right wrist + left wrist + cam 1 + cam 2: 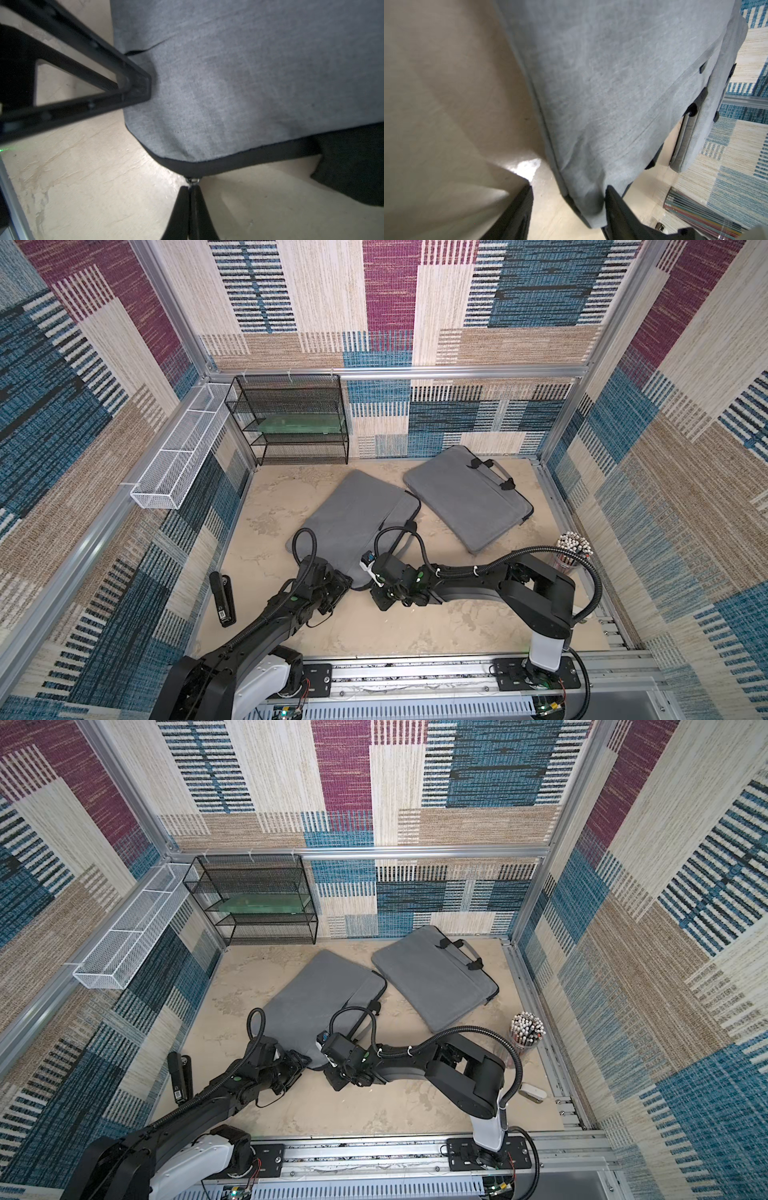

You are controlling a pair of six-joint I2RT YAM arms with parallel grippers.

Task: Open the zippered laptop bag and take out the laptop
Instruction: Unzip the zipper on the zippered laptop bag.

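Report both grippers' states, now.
Left gripper: open, jaws astride a corner of the grey fabric laptop bag.
Right gripper: closed on that bag's small metal zipper pull.

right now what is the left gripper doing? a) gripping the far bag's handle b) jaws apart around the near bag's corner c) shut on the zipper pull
b: the left wrist view shows the left gripper with jaws apart and a corner of the near bag between them, not clamped.

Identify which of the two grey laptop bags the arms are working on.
The nearer bag, left of the other: the left gripper straddles its corner, the right gripper is shut on its zipper pull. The far bag lies untouched.
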